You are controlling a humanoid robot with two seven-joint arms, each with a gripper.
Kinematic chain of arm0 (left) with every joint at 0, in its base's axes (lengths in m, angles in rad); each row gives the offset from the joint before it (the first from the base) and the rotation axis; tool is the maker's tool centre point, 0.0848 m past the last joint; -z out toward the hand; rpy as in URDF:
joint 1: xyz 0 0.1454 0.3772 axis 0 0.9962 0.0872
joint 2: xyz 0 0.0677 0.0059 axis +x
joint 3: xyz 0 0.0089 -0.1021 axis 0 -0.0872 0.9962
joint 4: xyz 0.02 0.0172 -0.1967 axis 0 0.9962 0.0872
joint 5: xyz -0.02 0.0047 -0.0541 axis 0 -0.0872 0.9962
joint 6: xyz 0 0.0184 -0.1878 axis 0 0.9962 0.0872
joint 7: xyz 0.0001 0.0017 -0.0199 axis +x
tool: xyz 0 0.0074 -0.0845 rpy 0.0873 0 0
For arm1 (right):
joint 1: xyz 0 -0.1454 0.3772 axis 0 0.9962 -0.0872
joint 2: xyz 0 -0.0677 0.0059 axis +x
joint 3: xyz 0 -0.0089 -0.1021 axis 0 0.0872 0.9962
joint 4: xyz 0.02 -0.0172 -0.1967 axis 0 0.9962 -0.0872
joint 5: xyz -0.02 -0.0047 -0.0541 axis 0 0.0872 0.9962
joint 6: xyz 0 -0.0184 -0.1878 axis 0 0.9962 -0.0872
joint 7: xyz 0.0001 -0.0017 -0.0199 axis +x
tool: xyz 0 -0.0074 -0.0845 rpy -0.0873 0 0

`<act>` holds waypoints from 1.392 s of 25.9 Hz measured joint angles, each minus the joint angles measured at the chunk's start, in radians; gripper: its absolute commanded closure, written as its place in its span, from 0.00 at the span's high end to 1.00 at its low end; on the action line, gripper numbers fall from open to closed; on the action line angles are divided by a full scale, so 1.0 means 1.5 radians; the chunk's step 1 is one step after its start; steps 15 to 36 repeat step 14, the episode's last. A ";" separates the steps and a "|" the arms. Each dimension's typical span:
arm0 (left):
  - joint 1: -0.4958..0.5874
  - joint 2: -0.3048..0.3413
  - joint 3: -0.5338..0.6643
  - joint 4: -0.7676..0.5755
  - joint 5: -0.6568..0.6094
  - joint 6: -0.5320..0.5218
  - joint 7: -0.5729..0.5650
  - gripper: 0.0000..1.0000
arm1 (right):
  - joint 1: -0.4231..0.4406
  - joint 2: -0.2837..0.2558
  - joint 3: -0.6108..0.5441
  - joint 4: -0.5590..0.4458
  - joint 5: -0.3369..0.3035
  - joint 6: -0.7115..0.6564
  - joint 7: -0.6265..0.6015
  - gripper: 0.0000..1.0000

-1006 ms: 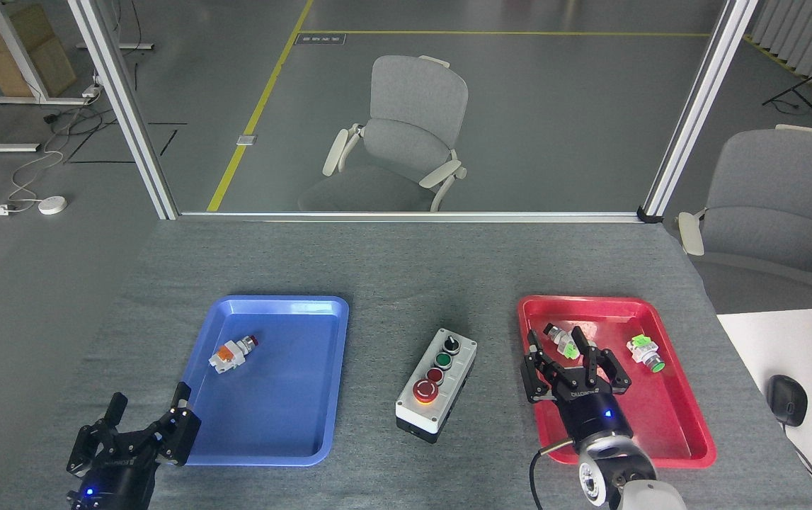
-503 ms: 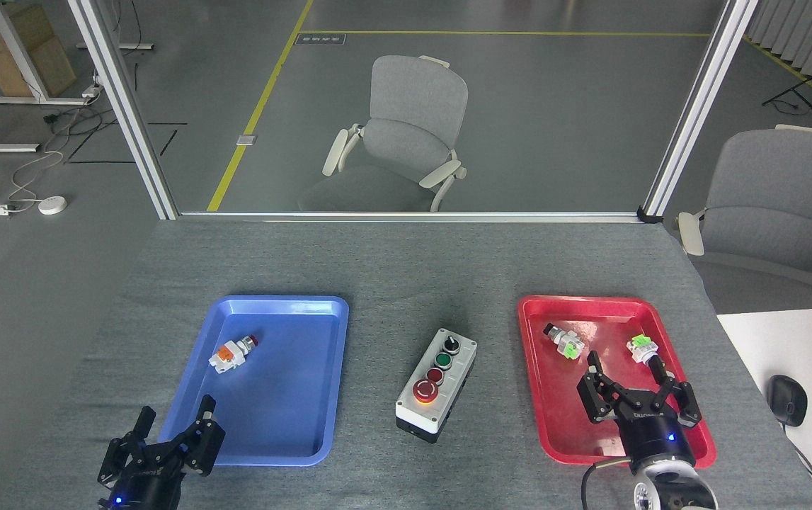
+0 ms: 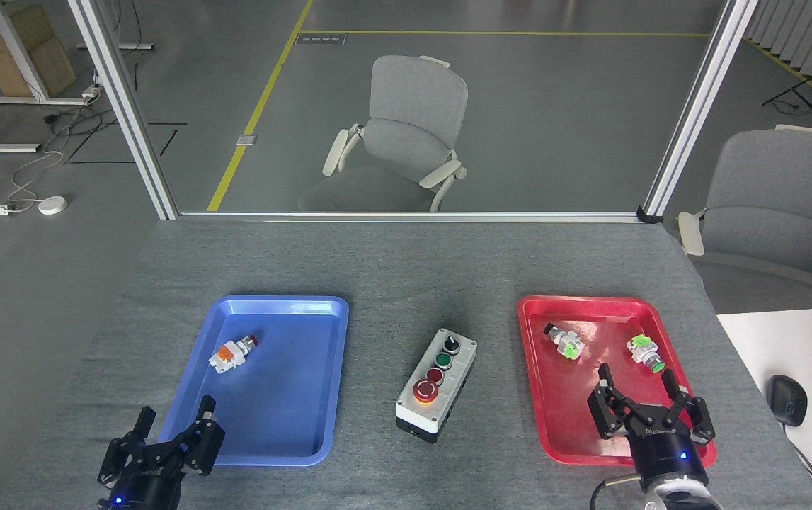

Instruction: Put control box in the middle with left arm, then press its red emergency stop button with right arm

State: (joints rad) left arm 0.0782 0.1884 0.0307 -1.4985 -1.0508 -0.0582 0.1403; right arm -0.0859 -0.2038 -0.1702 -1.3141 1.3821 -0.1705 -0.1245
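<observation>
The control box [image 3: 437, 384] lies on the bare grey tabletop between the two trays, pale grey face up, black base below. Its big red emergency stop button [image 3: 426, 390] with a yellow collar is at the near end, behind it a small red, a green and a black knob. My left gripper [image 3: 175, 417] stands open at the near left, over the blue tray's front left corner, empty. My right gripper [image 3: 638, 382] is open over the near right part of the red tray, far right of the box, holding nothing.
A blue tray [image 3: 271, 379] at the left holds a white-and-orange switch [image 3: 231, 354]. A red tray [image 3: 611, 375] at the right holds two small green-tipped switches [image 3: 565, 340]. A white desk with a mouse [image 3: 786, 399] adjoins the right edge. Chairs stand beyond the table.
My right gripper has drawn back toward me and to the right, from near the left switch to the red tray's near right part. My left gripper shifted right and lower, then held still.
</observation>
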 measured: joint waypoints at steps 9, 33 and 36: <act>0.000 0.000 0.000 0.000 0.000 0.000 0.001 0.99 | 0.026 0.004 0.000 -0.036 0.001 0.000 -0.003 0.99; 0.000 0.000 0.000 0.000 0.000 0.000 0.001 0.99 | 0.040 0.007 0.000 -0.053 0.002 -0.001 -0.004 0.99; 0.000 0.000 0.000 0.000 0.000 0.000 0.001 0.99 | 0.040 0.007 0.000 -0.053 0.002 -0.001 -0.004 0.99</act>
